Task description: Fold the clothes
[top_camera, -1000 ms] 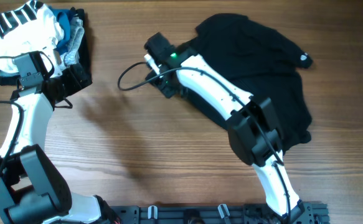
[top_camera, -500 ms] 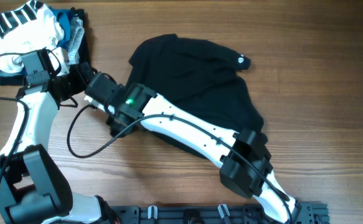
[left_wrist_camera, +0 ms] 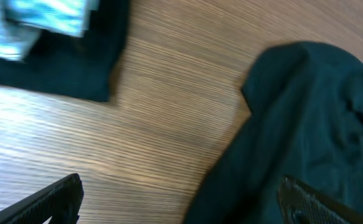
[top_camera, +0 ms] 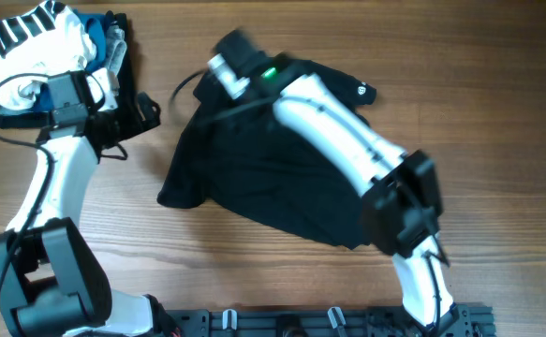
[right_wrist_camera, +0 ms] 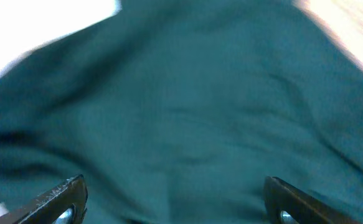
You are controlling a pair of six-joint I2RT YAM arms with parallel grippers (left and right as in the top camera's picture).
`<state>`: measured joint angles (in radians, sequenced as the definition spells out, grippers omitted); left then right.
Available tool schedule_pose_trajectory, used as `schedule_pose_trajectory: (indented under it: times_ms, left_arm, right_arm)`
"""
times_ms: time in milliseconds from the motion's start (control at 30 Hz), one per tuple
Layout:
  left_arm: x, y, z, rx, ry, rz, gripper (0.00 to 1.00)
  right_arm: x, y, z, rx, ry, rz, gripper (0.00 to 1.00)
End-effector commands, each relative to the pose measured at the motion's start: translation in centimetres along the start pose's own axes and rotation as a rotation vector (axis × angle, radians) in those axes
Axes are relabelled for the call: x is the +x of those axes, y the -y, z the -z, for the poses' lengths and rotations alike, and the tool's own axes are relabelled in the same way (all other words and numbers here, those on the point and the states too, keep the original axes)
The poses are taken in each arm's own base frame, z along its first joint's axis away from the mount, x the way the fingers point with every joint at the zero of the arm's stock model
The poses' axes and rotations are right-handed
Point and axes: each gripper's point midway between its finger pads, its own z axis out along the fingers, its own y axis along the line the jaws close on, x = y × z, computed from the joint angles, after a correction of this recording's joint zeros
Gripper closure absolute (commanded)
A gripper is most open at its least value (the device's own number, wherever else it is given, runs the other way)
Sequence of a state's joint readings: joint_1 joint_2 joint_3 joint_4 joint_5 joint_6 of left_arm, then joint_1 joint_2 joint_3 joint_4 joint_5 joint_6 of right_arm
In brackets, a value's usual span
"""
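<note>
The clothes [top_camera: 254,178] are soft, matt black cloth; the table [top_camera: 497,112] is smooth, grained wood.

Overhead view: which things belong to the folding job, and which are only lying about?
For the job: black shirt; left gripper, open; right gripper, open.
Lying about: pile of other clothes, top left corner.

This is a robotics lab bench, not a home. A plain wood-grain table [top_camera: 254,271] carries two white-and-black robot arms, the left arm [top_camera: 48,187] and the right arm [top_camera: 333,126], both rising from a black mounting rail [top_camera: 301,323] along the near edge. Loose cables [top_camera: 175,94] trail from them, and a green status light [top_camera: 274,72] glows on the right arm. The test material is laundry: a black garment [top_camera: 244,168] and a pile of mixed garments [top_camera: 29,37].
</note>
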<state>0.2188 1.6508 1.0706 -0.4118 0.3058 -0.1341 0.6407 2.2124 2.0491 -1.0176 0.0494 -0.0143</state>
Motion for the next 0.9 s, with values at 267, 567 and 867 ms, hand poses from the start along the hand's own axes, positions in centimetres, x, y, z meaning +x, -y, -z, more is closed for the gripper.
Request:
schedule_pose_trajectory:
  times_ms: [267, 567, 867]
  left_arm:
    - [-1.8, 10.0, 4.0, 0.158, 0.143, -0.195, 0.0]
    - [-1.6, 13.4, 3.9, 0.212, 0.177, -0.267, 0.0]
    - [-0.1, 12.7, 1.7, 0.064, 0.145, -0.301, 0.29]
  right_arm:
    - [4.5, 20.2, 2.4, 0.035, 0.007, -0.648, 0.17]
    - [5.6, 21.7, 2.7, 0.016, -0.003, -0.704, 0.21]
    - [6.0, 21.2, 2.7, -0.002, -0.026, -0.713, 0.23]
